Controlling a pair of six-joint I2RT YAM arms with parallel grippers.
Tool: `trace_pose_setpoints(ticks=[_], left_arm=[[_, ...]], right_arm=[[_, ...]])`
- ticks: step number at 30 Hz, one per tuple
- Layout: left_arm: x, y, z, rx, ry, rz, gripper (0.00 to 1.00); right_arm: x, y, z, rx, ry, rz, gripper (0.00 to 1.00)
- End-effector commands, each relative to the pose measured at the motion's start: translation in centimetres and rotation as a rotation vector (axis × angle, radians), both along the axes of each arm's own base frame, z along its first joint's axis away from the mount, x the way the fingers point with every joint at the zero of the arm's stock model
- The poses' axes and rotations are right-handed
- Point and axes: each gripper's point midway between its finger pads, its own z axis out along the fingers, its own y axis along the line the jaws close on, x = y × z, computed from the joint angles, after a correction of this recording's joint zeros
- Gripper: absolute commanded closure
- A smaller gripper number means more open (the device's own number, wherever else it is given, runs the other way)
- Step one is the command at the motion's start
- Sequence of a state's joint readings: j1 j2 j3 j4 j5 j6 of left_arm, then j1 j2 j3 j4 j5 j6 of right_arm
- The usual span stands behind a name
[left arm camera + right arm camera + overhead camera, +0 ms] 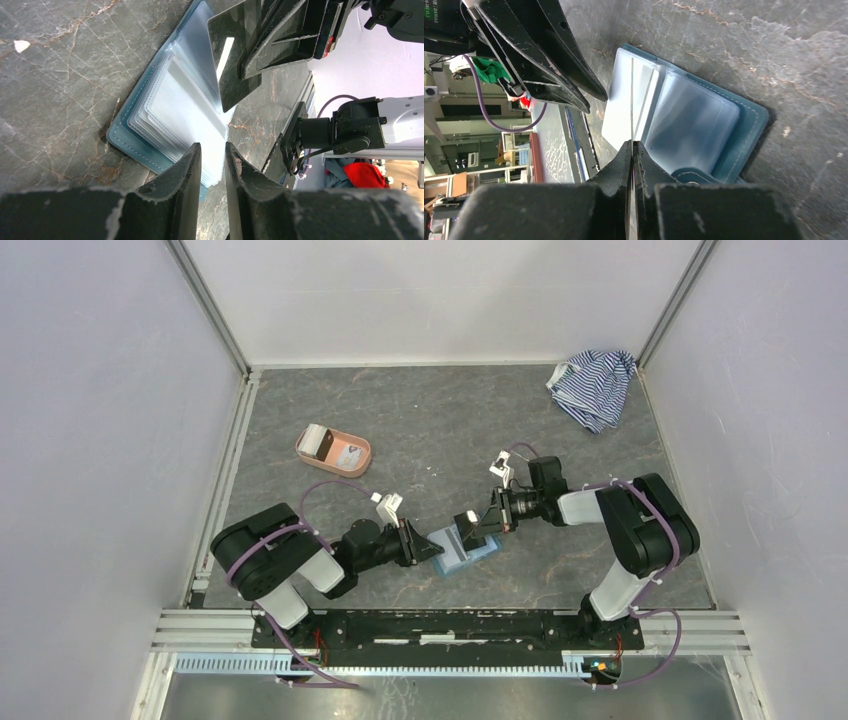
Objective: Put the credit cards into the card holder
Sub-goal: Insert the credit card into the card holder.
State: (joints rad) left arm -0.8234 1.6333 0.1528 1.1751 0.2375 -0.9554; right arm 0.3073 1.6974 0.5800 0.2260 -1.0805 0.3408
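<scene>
The table (430,420) has a dark grey, stone-look surface with pale veining and a low sheen. The card holder (754,125) has a teal, leather-like cover, matt and finely grained, with stitched edges. Its sleeves (185,110) are clear, glossy plastic film. The credit card (232,55) is dark, smooth and glossy, and reflects light. The left gripper (212,150) and right gripper (632,147) have fingers (182,175) of matt black plastic with rough, chipped edges. The cloth (593,385) is striped woven fabric, crumpled. The tray (355,462) looks like smooth salmon-pink plastic. The rails (450,640) are bare ribbed metal.
</scene>
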Motion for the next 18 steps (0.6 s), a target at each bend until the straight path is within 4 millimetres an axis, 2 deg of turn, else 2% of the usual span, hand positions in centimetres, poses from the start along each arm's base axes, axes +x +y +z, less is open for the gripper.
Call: trace_pose_setpoints(ticks=[1,8,18], left_arm=[[0.7,-0.6,0.9,0.002,-0.085,-0.012,0.69],[0.7,-0.5,0.7,0.017,-0.087,-0.008,0.69],[0.6,-0.3,0.6,0.026,-0.089,-0.005,0.69]], right_arm=[[-0.7,0.9,0.7,0.05,-0.004,0.051,0.94],[-0.6,0.7,-0.4,0.004,-0.004,0.043,0.95],[-0.2,0.5,-0.8,-0.021,-0.009,0.035,0.95]])
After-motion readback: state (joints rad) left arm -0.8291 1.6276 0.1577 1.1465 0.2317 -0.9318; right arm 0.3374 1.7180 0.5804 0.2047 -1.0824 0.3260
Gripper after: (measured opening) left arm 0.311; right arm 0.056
